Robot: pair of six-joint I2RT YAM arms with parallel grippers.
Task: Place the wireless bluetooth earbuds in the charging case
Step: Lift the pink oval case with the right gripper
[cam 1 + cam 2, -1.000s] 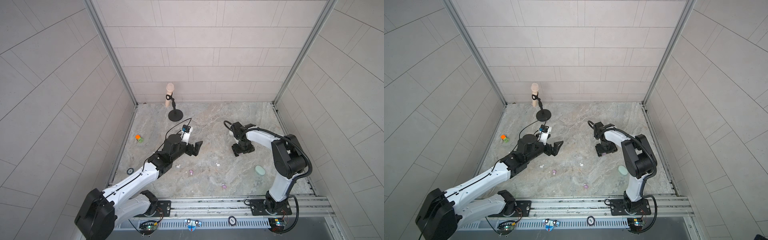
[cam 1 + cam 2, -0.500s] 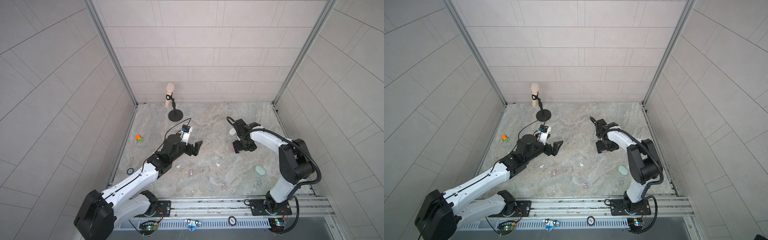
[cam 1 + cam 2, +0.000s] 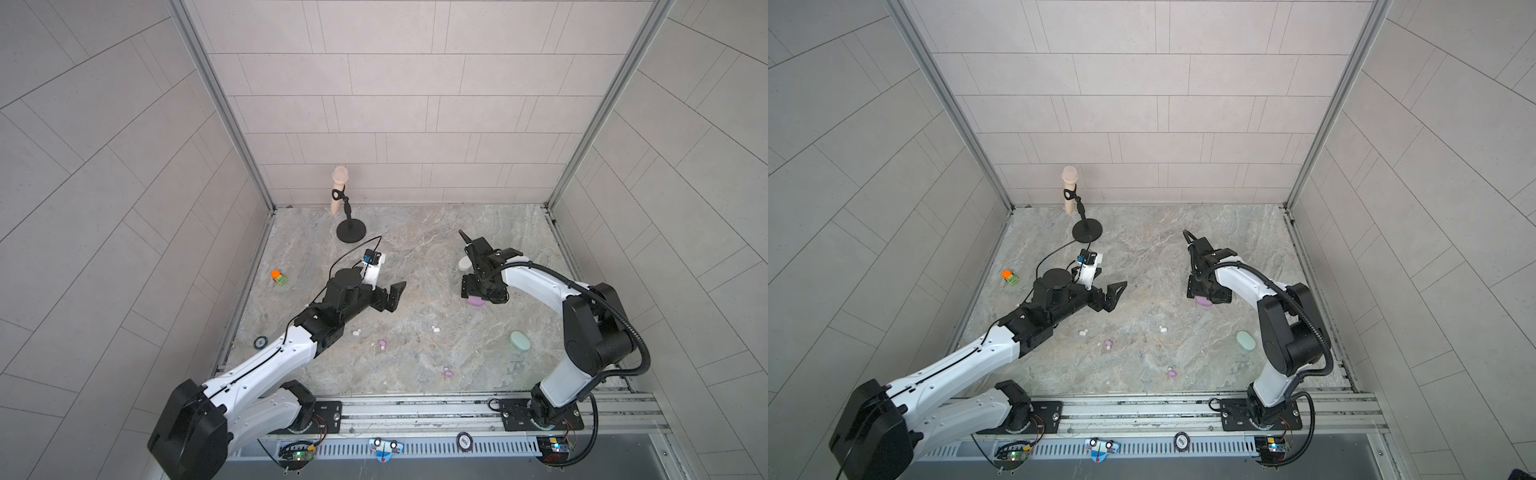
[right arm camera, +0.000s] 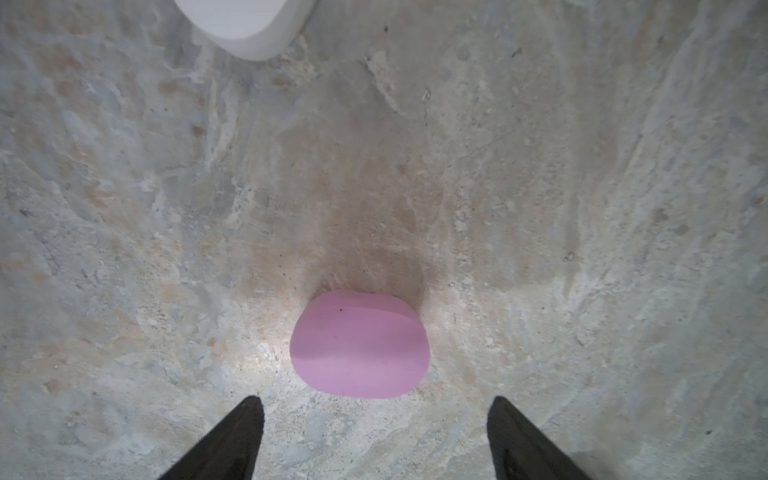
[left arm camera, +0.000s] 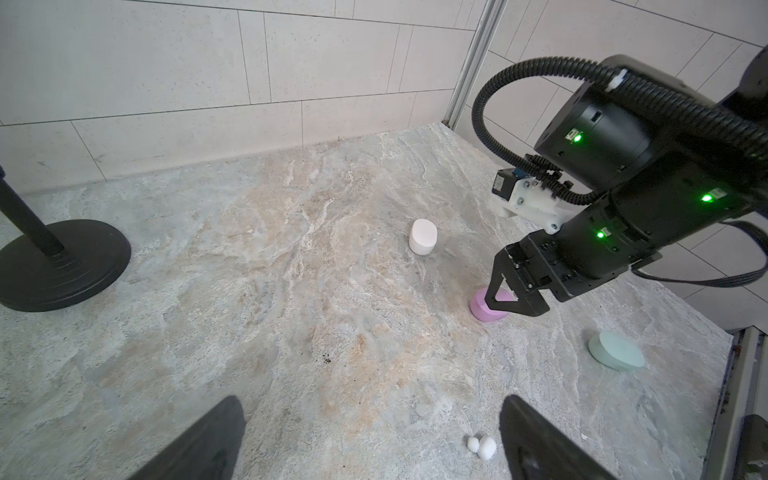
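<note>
So the left gripper (image 5: 371, 401) is spread wide open with nothing in it, hanging over the middle of the worktop (image 3: 415, 257). The right gripper (image 4: 374, 405) is open too, pointing down with its fingers apart right next to the lilac case (image 4: 359, 345), which sits shut on the stone and isn't pinched between them. The white case (image 5: 423, 236) stands just behind it, and the mint case (image 3: 520, 340) lies well apart, nearer the front. The earbuds are loose on the worktop: a white earbud (image 3: 356, 332) beside the left arm (image 3: 286, 353), another white earbud (image 3: 435, 328) mid-worktop, a lilac earbud (image 3: 382, 343) between them, and a second lilac earbud (image 3: 448, 372) nearest the front rail (image 3: 415, 409).
</note>
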